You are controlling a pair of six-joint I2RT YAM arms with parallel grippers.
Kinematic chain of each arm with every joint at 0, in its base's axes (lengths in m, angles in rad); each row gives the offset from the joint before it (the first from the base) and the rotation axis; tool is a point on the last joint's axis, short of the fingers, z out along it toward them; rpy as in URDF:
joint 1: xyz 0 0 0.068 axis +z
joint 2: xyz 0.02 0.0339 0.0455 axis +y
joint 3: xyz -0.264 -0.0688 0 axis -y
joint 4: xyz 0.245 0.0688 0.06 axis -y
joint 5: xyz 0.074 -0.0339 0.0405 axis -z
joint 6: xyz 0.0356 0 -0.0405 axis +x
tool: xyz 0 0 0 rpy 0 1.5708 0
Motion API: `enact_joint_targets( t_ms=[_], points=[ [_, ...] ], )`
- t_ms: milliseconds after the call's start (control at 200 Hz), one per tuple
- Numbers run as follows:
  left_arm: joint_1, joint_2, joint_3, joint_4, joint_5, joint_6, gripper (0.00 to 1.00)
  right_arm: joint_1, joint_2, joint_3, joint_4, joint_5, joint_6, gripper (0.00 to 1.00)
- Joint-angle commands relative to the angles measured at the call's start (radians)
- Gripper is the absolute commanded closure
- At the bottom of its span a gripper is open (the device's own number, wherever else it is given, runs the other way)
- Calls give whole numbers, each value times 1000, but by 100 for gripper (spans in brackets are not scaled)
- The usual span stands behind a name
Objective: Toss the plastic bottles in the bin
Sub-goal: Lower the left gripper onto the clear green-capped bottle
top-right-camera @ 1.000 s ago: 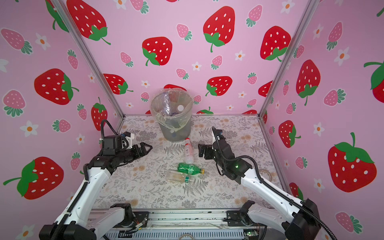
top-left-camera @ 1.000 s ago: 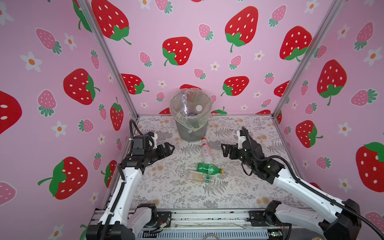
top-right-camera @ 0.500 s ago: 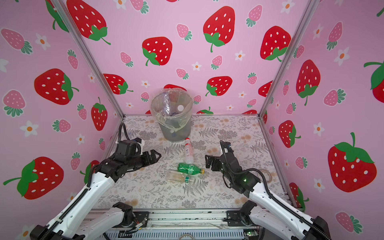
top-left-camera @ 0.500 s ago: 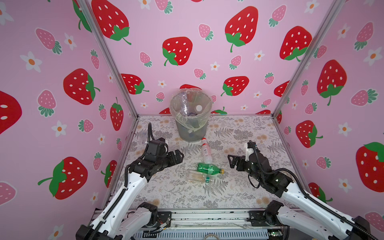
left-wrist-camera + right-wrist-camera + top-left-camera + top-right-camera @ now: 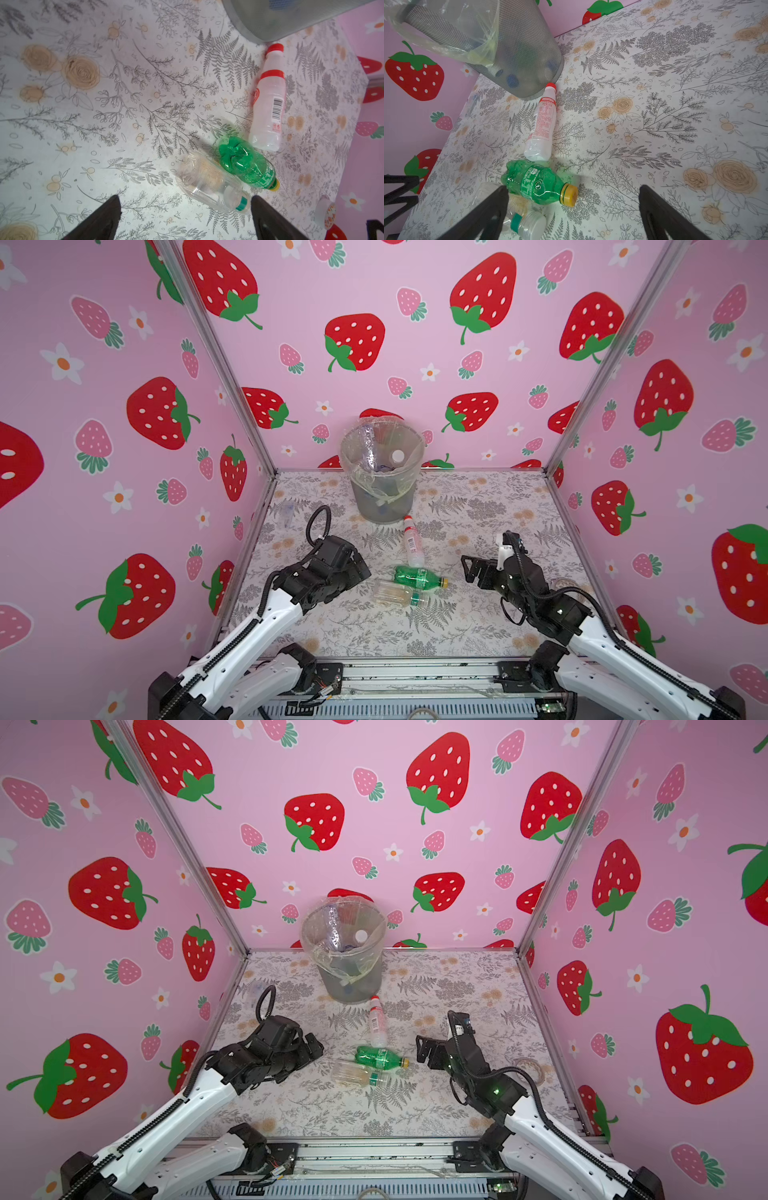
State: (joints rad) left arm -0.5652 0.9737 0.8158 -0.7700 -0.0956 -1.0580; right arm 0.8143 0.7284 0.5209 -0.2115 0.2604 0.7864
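Observation:
Three plastic bottles lie on the flowered table in front of the bin [image 5: 382, 489] [image 5: 349, 977]. The white one with a red cap [image 5: 412, 541] [image 5: 377, 1022] points at the bin's foot. Beside it lie a green one with a yellow cap [image 5: 417, 576] [image 5: 535, 185] and a clear one with a green band [image 5: 395, 595] [image 5: 207, 187]. My left gripper [image 5: 362, 569] [image 5: 185, 199] is open just left of the clear bottle. On the right, beyond the green bottle's cap, my right gripper [image 5: 467, 568] [image 5: 573, 188] is open. Neither holds anything. More bottles show inside the bin.
A faint clear object [image 5: 288, 512] lies by the left wall. A clear tape roll [image 5: 561, 585] sits near the right wall behind my right arm. Pink strawberry walls close the table on three sides. The bin stands against the back wall.
Both grippers have come forward and down from beside the bin. The left one has moved right, close to the clear bottle. The bottles have not moved.

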Motion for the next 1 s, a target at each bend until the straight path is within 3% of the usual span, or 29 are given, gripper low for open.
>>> enact_joint_targets(
  t_ms=[0,150,330,655,995],
  points=[
    [-44,10,26,-55,-105,-153,1,3,-22,-24,-23,25,25,1],
    [-95,55,20,62,-38,-128,1,3,-35,-37,-26,26,26,1],
    [-153,142,23,109,-36,-168,1,3,-41,-47,-26,28,29,1],
    [-185,238,26,147,-25,-220,1,3,-64,-72,-29,32,36,1],
    [-199,366,28,227,70,-296,1,3,-78,-81,-32,35,37,1]
  ],
)
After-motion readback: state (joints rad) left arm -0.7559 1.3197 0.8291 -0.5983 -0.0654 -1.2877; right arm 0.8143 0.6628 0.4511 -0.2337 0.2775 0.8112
